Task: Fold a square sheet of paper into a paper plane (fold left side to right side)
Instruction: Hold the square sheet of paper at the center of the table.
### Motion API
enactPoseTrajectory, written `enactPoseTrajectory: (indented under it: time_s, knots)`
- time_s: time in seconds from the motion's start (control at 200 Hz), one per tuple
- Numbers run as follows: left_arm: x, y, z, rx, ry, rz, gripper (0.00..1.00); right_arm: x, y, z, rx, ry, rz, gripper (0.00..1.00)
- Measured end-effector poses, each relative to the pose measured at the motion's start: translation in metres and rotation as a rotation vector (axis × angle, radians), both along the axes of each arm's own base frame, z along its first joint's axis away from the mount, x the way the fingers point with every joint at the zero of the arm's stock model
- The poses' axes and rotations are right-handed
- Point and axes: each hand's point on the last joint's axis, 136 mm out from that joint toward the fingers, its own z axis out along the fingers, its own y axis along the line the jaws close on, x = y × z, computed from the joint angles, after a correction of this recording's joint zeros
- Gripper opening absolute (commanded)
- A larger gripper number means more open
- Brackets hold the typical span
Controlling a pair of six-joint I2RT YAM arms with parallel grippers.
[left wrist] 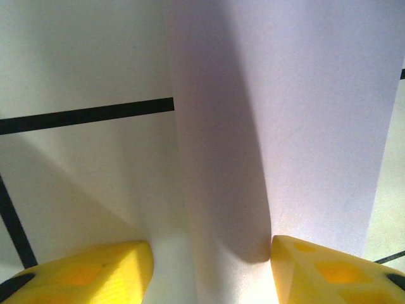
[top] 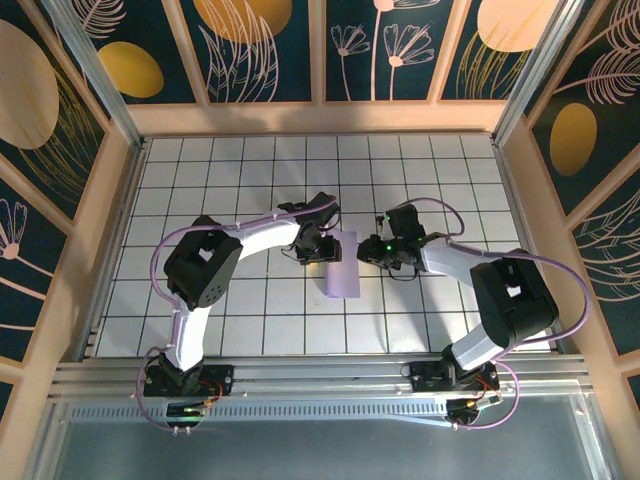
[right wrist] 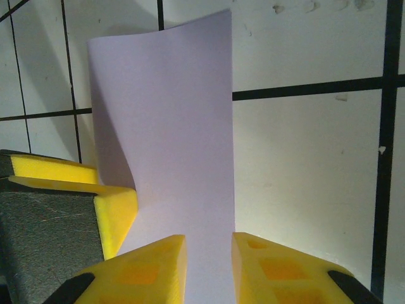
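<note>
The step in hand looks like the first fold, left side to right: from above, the square sheet of paper lies mid-bench as a narrow upright strip between the 2 arms, so the left half seems to have been brought over the right one. The fold is not yet flat. In the left wrist view the paper rises in a soft rounded curl rather than a sharp crease. The left pincer stands about half apart, straddling that curl; its right finger touches the bend and its left finger stands clear over the white tiled bench, so it is not clamped on anything. The right pincer has its jaws a narrow gap apart at the sheet's near end, and the paper runs flat beneath and between the tips. It seems to pin the sheet down rather than pinch it, though I cannot tell whether the tips press on it. The next move, as I judge it, calls for flattening the curl into a crease while the free edges stay matched and the right pincer stops the sheet sliding
</note>
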Motion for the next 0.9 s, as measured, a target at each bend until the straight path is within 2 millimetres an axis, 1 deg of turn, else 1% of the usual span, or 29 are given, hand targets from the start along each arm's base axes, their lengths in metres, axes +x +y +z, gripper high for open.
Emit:
enactPoseTrajectory:
  time_s: [0.4,0.561,0.761,0.901]
  knots:
    - [0.0001,-0.0001,-0.0005,0.001,0.002,0.0,0.55,-0.0028,0.0036,0.0016,0.021,0.01,0.016,0.24]
    - [0.0,0.0,-0.0005,0.003,0.005,0.0,0.55,-0.0039,0.005,0.0022,0.029,0.013,0.022,0.25]
    - [0.0,0.0001,-0.0007,-0.008,0.013,0.004,0.55,-0.0013,0.0015,0.0016,0.015,0.005,0.007,0.26]
    - [0.0002,0.0003,-0.0003,-0.017,0.02,0.006,0.55,0.0024,-0.004,0.0074,0.02,-0.012,-0.011,0.26]
